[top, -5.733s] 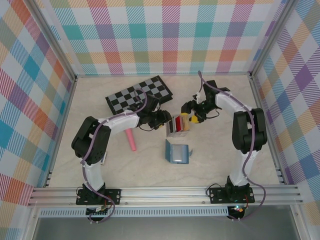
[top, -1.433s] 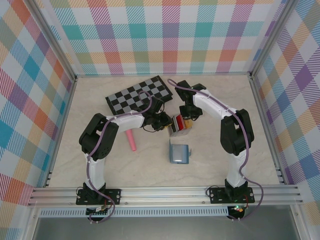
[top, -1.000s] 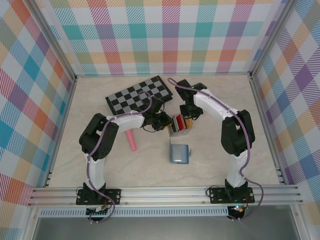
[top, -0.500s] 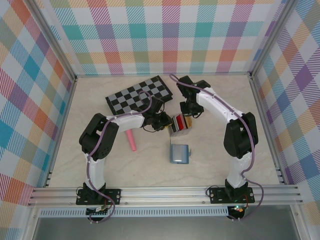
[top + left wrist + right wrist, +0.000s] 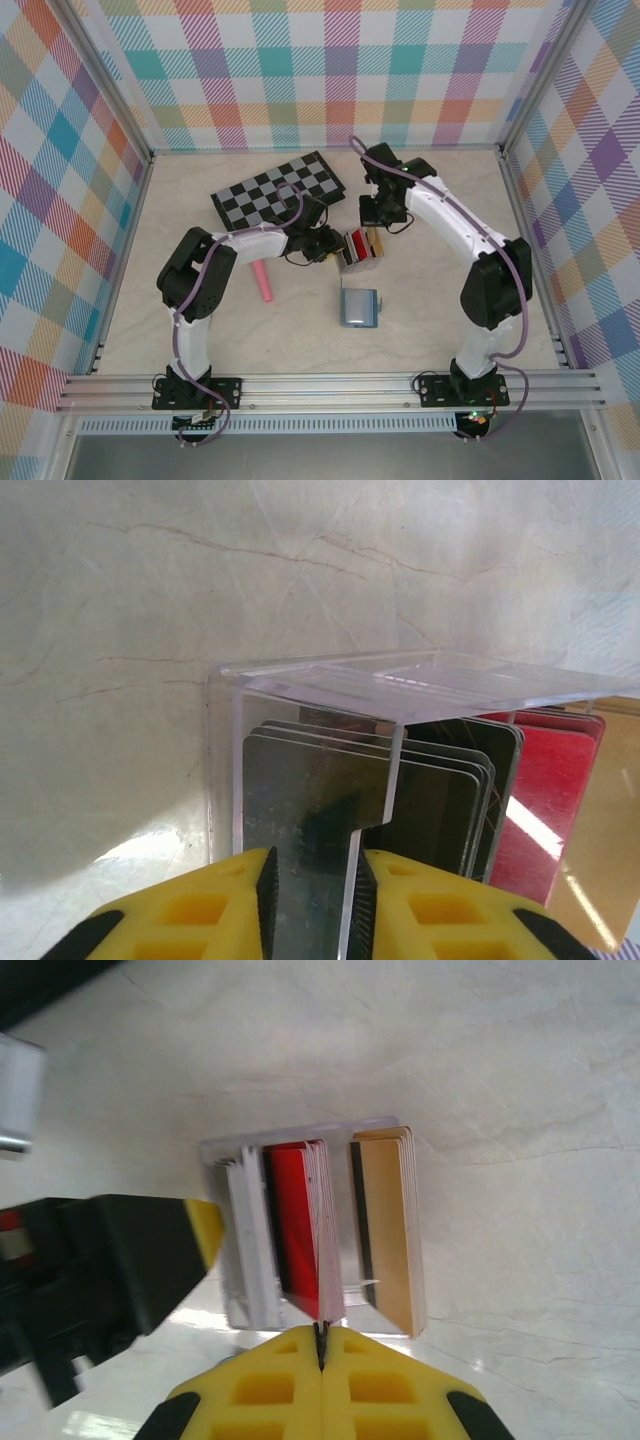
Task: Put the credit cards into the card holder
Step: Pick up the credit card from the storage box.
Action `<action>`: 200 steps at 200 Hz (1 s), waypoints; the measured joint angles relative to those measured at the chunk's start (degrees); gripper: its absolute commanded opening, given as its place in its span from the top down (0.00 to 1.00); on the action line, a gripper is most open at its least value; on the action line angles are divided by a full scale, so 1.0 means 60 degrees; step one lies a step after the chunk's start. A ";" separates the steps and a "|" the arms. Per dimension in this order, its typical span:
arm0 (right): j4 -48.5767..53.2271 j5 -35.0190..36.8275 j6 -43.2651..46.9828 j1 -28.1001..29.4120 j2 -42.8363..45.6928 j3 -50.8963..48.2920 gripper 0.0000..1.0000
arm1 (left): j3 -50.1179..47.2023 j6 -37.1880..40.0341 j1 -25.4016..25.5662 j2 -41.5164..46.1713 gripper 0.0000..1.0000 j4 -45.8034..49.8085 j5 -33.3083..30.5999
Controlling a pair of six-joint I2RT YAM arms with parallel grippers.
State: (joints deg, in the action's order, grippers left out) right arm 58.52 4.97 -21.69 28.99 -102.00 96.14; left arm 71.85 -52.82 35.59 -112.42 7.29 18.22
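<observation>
Left fingers [image 5: 215,905]: narrowly open around a wall of the clear card stand [image 5: 330,685].
Right fingers [image 5: 385,1385]: pressed together at the stand's red cards [image 5: 298,1225]; any pinched card is too thin to tell.
Hard to see: black cards [image 5: 440,800], blurred behind the stand's wall.
Card holder [image 5: 358,307]: apart, on the stand's near side.

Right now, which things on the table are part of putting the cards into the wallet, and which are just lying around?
For the job: credit cards, teal card holder, clear stand holding the cards.
Lying about: checkered board, pink stick.
</observation>
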 measured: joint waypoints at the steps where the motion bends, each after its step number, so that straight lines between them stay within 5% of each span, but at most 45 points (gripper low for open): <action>1: -0.0018 -0.0007 -0.0015 -0.0004 0.0029 -0.0022 0.98 | -0.0011 0.0000 0.0000 0.0011 0.63 0.0000 -0.0007; 56: -0.1905 -0.2426 -0.1169 -0.1180 0.2612 -0.2769 0.97 | -0.1111 0.0138 0.0000 0.2237 0.31 -0.0233 -0.0244; 97: -0.3566 -0.5125 -0.2131 -0.2229 0.3348 -0.4226 0.97 | -0.1311 -0.0069 -0.0004 0.3078 0.26 -0.2036 0.1042; 137: -0.4455 -0.6783 -0.2444 -0.2237 0.3348 -0.4455 0.96 | -0.1235 -0.0809 -0.0029 0.2466 0.36 -0.3643 0.2244; 171: -0.4721 -0.7326 -0.2583 -0.2368 0.3315 -0.4510 0.96 | -0.1166 -0.1144 -0.0095 0.2200 0.62 -0.4266 0.2790; 200: -0.4892 -0.7690 -0.2612 -0.2579 0.3169 -0.4517 0.95 | -0.1158 -0.1257 -0.0193 0.2204 0.74 -0.4554 0.2925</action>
State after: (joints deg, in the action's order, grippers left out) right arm 29.17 -41.17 -37.36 13.52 -82.98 69.04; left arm 64.90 -60.36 34.44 -99.20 -20.03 35.77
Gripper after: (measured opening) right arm 0.053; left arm 0.312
